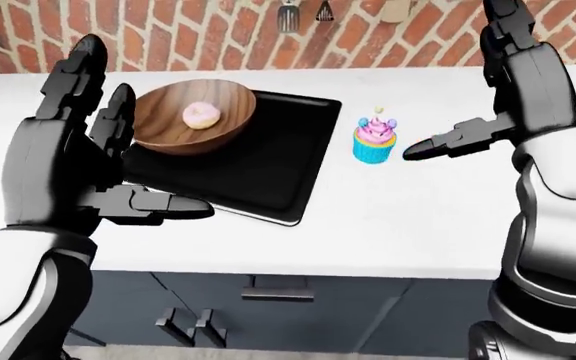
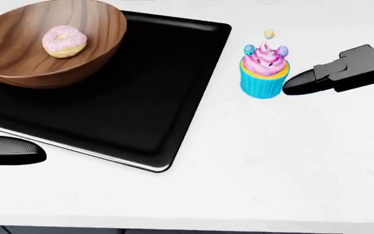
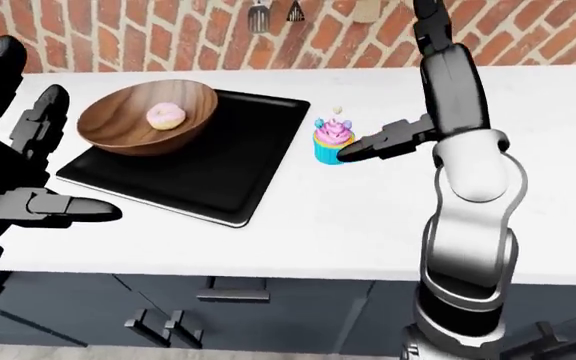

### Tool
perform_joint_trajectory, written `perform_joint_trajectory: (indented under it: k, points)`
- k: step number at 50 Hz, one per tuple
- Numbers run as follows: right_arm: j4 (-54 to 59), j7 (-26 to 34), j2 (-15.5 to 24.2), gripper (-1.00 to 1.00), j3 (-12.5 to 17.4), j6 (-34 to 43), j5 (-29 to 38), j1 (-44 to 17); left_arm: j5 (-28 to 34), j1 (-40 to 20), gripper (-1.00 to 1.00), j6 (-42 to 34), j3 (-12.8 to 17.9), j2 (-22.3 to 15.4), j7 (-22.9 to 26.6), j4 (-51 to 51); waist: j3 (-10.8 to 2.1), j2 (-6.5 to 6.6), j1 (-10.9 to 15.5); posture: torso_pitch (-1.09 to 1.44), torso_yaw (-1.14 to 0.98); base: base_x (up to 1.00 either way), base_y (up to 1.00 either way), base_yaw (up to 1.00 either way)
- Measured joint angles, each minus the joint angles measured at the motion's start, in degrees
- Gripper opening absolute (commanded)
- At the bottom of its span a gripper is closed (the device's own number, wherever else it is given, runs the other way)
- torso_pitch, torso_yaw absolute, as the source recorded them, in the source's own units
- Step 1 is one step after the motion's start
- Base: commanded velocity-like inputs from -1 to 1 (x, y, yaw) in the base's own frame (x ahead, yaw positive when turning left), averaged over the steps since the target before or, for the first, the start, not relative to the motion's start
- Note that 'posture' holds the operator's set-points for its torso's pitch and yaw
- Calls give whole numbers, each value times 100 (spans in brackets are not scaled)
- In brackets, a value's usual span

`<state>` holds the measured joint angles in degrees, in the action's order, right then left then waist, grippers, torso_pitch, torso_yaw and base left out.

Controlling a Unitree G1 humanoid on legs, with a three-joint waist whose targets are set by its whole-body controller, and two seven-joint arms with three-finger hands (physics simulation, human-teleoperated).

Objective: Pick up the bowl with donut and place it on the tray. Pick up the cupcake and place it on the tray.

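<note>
Bowl (image 2: 51, 46) w/ the donut (image 2: 64, 41) is already sitting on the tray (image 2: 141, 107), upper-left corner of it in the head view, so imo that half is done. What's left is the cupcake (image 2: 263, 73).

Cupcake stands upright on the white table (image 2: 271, 161), just off the tray's right edge, not touching it. Right hand (image 1: 528, 112) is right there: one of its fingers (image 2: 304, 83) points leftward in the head view w/ the tip just beside the cupcake's blue wrapper, prob barely apart or grazing, can't tell which. So cupcake lies to the left of that fingertip, btwn it and the tray. Right-hand fingers are spread apart, nothing held; the other two stick up tall in the eye views.

Left hand (image 1: 78, 150) hovers just off the tray's front-left edge, fingers also splayed and empty, well apart from the cupcake. Right arm is the obvious pick.

Next move prob needs the fingers wrapping around the wrapper rather than poking it sideways, since a push could tip it or shove it into the tray rim. Then a short hop left onto the bare black part of the tray.
</note>
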<state>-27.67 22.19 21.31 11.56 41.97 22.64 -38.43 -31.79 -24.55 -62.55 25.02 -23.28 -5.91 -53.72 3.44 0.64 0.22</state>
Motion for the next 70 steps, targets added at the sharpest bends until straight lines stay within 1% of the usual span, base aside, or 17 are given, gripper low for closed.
perform_joint_trajectory:
  k: [3,7,12,19,22,26,29,34,38,43,47,59,64,69,70]
  points:
    - [336,-113,-33,100,9,-121,-137,-61,-39,3,100,78,-58,-35,-25,63,-37,73,-32,0,0,0,0,0]
    - [834,-295,-73,100,-107,-253,-249,-147,-83,16,100,118,-28,-59,-58,57,-42,102,-64,0,0,0,0,0]
    - [1194,-407,-194,100,-228,-435,-363,-137,-192,58,100,85,73,-99,-127,15,-48,88,-68,0,0,0,0,0]
    - [1439,-418,-254,100,-264,-406,-555,-244,-344,127,100,119,186,-179,-207,24,-69,48,-61,0,0,0,0,0]
    - [1599,-391,-267,100,-337,-315,-567,-290,-417,106,100,112,206,-214,-266,13,-81,32,-66,0,0,0,0,0]
    - [1616,-264,-282,100,-448,-54,-486,-284,-576,93,100,67,277,-274,-358,-61,-75,31,-59,0,0,0,0,0]
    - [1644,-185,-306,100,-469,33,-411,-304,-701,90,100,21,324,-316,-447,-109,-68,38,-57,0,0,0,0,0]
    - [2135,-267,-384,100,-506,-212,-254,-324,-882,130,100,68,325,-403,-566,-109,-75,55,-66,0,0,0,0,0]
    - [2385,-288,-410,100,-551,-273,-109,-357,-867,203,100,172,265,-406,-564,-41,-59,76,-61,0,0,0,0,0]
    - [2658,-303,-474,100,-578,-354,80,-360,-861,230,100,198,283,-402,-557,-59,-58,78,-69,0,0,0,0,0]
    - [2953,-326,-544,100,-634,-479,168,-441,-817,247,100,245,240,-383,-541,-55,-61,93,-72,0,0,0,0,0]
    - [3884,-510,-659,100,-697,-858,247,-736,-748,293,100,283,299,-343,-446,-37,-67,107,-72,0,0,0,0,0]
    - [4067,-586,-648,100,-675,-963,230,-753,-811,268,100,248,359,-377,-478,-56,-66,108,-63,0,0,0,0,0]
    - [4316,-671,-622,100,-646,-1108,178,-751,-875,215,100,227,314,-415,-549,-60,-75,108,-64,0,0,0,0,0]
    - [4353,-686,-618,95,-645,-1135,168,-745,-878,217,100,230,302,-416,-556,-60,-76,109,-65,0,0,0,0,0]
